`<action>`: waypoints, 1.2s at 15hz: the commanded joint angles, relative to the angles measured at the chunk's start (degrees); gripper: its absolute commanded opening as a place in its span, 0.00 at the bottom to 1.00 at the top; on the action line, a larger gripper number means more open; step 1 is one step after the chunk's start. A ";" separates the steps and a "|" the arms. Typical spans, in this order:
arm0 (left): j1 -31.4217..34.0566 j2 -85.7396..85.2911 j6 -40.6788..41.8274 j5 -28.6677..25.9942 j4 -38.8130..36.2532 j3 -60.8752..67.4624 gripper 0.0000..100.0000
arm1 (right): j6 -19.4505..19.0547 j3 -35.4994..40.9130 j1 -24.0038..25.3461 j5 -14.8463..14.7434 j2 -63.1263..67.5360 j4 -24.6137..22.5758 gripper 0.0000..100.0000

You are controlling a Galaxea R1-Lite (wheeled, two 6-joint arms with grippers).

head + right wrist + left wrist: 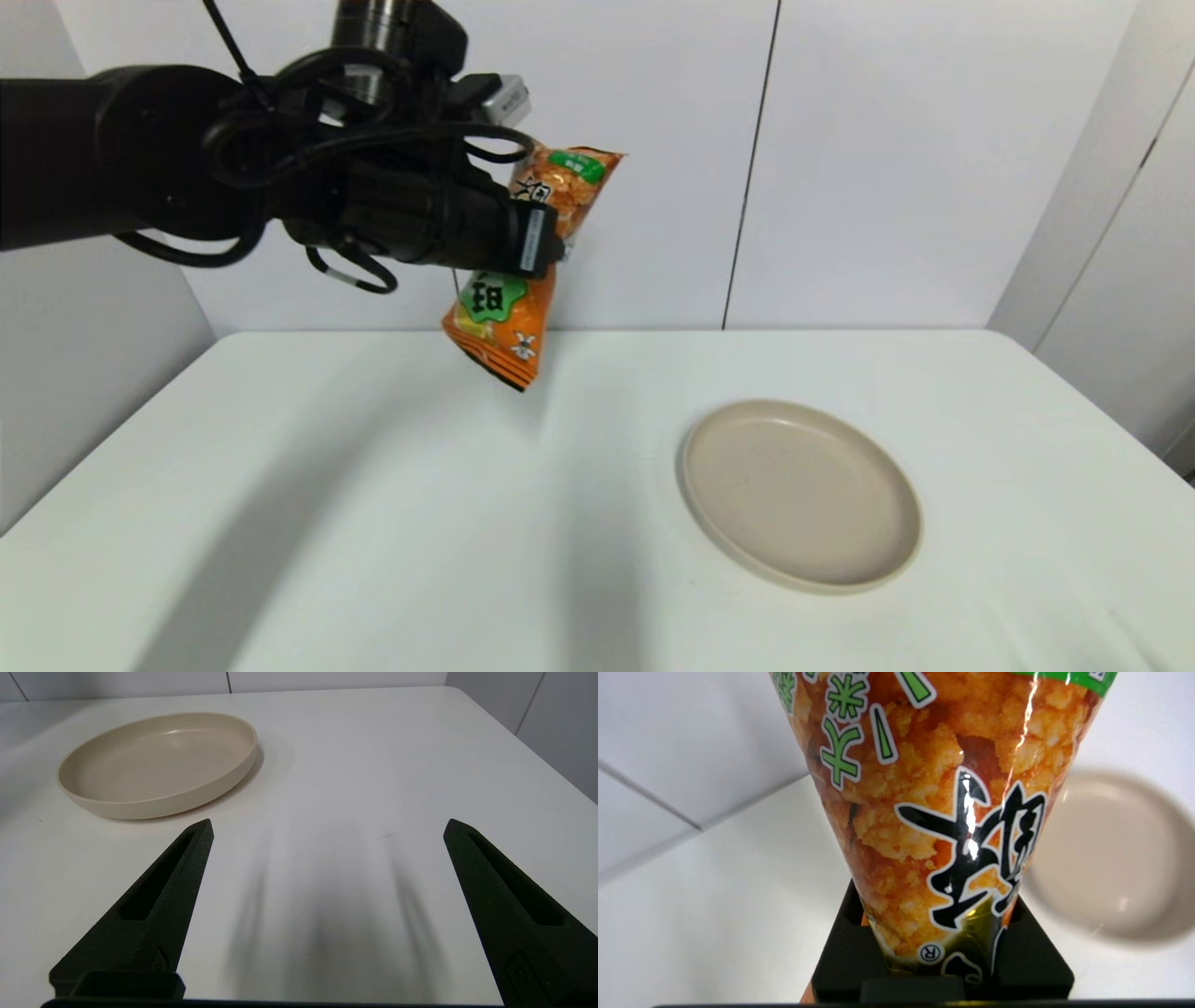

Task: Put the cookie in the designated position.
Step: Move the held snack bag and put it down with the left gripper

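Closest to the head camera is the left arm, reaching in high from the robot's left, and its left gripper is clenched across the middle of the cookie; in the left wrist view the orange packet fills most of the picture, pinched between the black fingers at their base. Largest of all is the white table, whose far edge meets the wall and whose right edge falls away toward a gap beside the panels. Next in size is the beige plate, lying on the robot's right half of the table, with nothing on it. Then comes the packet itself, hanging tilted in the air, well above the tabletop and to the left of the plate.

As I judge it, the pick-up and lift are done; carrying across to the plate, lowering and letting go are left. The plate is probably the designated spot, though nothing in view marks it as such.

Open room is generous: no object lies on the tabletop between packet and plate. The right gripper is parked low near the table's right side, fingers spread wide and holding nothing, nearer the robot than the plate, so the crossing should stay clear of it.
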 commanded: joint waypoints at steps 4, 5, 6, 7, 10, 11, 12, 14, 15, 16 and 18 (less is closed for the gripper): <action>-18.92 2.38 -34.69 31.75 -2.91 14.29 0.00 | -0.11 0.03 0.01 0.01 -0.01 0.00 1.00; -19.27 3.44 -36.36 31.75 -2.03 14.29 0.00 | 0.07 0.03 0.01 0.01 -0.01 0.00 1.00; -19.36 4.58 -36.97 31.84 -1.42 14.29 0.00 | -0.11 0.03 0.01 0.01 -0.01 0.00 1.00; -19.27 5.64 -37.15 31.84 -1.15 14.20 0.00 | 0.07 -0.06 0.01 0.01 -0.01 0.00 1.00; -19.27 9.50 -37.41 29.91 -0.71 13.33 0.00 | 0.07 0.03 0.01 0.01 -0.01 0.00 1.00; -19.36 10.56 -37.50 27.53 0.25 12.80 0.00 | 0.07 0.03 0.01 0.01 -0.01 0.00 1.00; -19.27 11.79 -38.11 24.46 1.66 11.39 0.00 | -0.11 0.03 0.01 0.01 -0.01 0.00 1.00; -19.27 14.07 -39.34 20.24 6.41 7.52 0.00 | 0.07 0.03 0.01 0.01 -0.01 0.00 1.00; -19.27 15.39 -39.61 19.89 9.57 5.50 0.00 | -0.11 0.03 0.01 0.01 -0.01 0.00 1.00; -19.27 16.62 -39.70 19.80 10.89 3.83 0.00 | 0.07 -0.06 0.01 0.01 -0.01 0.00 1.00; -18.92 19.00 -39.87 19.62 11.24 0.58 0.00 | 0.07 0.03 0.01 0.01 -0.01 0.00 1.00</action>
